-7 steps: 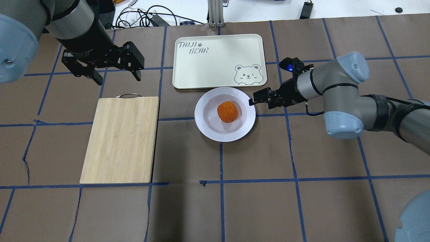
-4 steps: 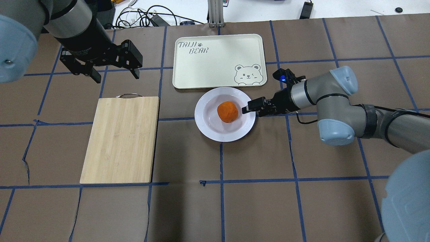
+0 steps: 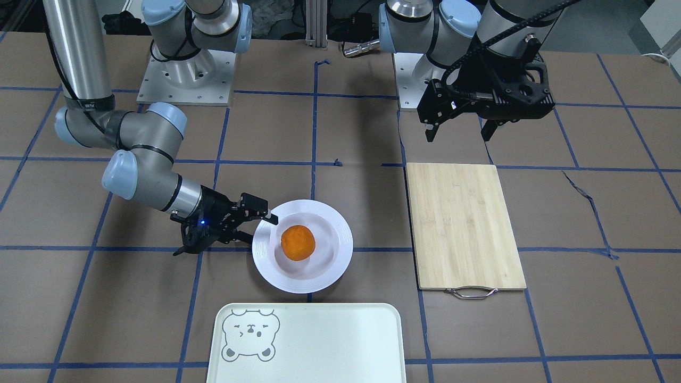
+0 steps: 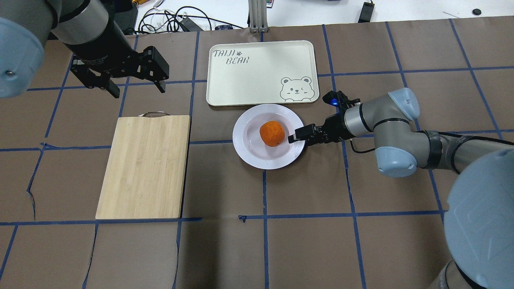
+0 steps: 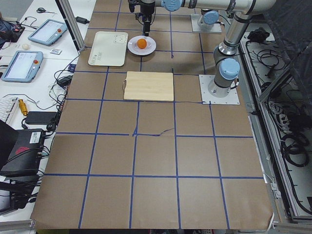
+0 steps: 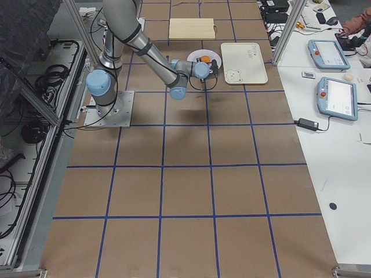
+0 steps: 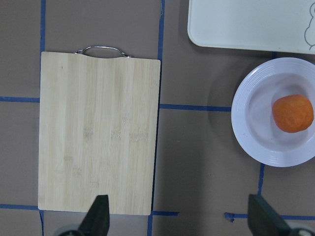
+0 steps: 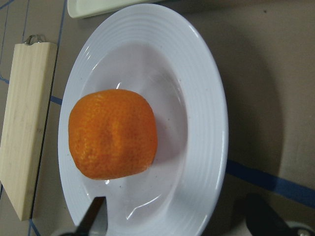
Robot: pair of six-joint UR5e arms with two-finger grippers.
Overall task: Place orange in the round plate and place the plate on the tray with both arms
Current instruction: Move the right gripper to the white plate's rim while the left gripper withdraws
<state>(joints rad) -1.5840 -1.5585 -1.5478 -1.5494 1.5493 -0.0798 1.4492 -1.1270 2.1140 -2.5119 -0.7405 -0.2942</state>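
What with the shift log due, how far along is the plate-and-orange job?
Done: the orange lies in the round plate. In hand: the right claw, open, straddles the plate's rim, not yet closed on it; the left claw hangs open beyond the cutting board, away from the plate. To do: grip the plate with the right claw and set it on the tray beside it.

bamboo cutting board [image 4: 143,166] with metal handle [image 4: 153,114], brown table covering [image 4: 305,249] gridded with blue tape [image 4: 353,214], cables [image 4: 172,18] beyond
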